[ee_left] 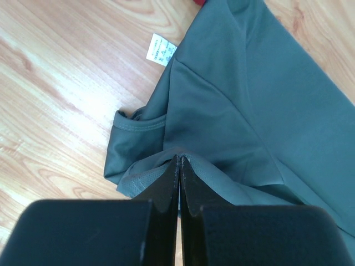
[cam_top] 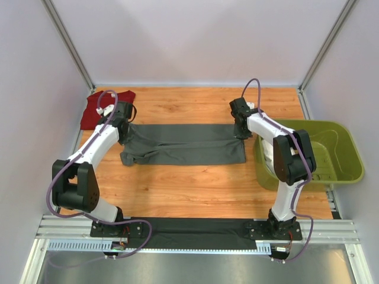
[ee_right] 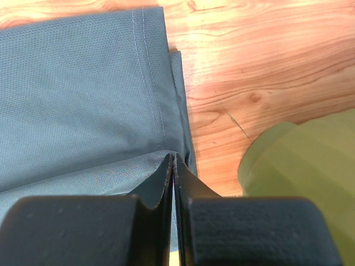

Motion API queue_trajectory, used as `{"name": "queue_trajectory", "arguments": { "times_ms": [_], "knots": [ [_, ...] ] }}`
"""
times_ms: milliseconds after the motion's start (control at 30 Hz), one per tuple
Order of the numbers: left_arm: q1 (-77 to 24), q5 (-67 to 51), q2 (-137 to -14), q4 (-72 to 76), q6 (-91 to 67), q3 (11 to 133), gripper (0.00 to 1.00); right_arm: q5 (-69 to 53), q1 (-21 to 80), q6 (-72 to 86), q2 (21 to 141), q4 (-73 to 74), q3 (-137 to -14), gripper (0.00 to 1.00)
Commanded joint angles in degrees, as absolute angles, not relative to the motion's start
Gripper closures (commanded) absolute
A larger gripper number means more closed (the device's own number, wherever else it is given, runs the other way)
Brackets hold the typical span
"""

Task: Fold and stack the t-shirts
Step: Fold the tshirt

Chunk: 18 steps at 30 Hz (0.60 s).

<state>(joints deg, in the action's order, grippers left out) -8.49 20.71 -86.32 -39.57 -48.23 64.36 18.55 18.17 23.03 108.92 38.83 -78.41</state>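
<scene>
Wood-grain tabletop (cam_top: pixel 195 183) bears a soft grey tee (cam_top: pixel 189 145) (fine mesh), folded long.

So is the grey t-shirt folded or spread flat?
Folded lengthwise: the dark grey t-shirt lies as a narrow band, layers doubled at its hem, left pincer and right pincer pinching it.

Warm wooden tabletop (cam_top: pixel 195 189), pale lilac walls (cam_top: pixel 195 41), slanting aluminium corner posts (cam_top: pixel 68 44), soft even light

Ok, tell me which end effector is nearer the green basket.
Right. The right end effector pinches an edge of the grey t-shirt just beside the basket; the left end effector grips the shirt's opposite end, across the table from the basket.
</scene>
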Motion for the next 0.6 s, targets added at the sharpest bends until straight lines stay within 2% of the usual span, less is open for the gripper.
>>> {"name": "queue_trajectory", "arguments": {
  "times_ms": [0, 567],
  "knots": [
    [-8.0, 22.9, -86.2, -39.0, -47.1, 67.1, 1.00, 19.9, 17.8, 22.8, 109.3, 37.5, -81.2, 1.00],
    [-6.1, 22.9, -84.1, -39.3, -47.2, 67.8, 1.00, 21.8, 17.8, 23.0, 108.3, 38.8, -81.9, 1.00]
  ]
}}
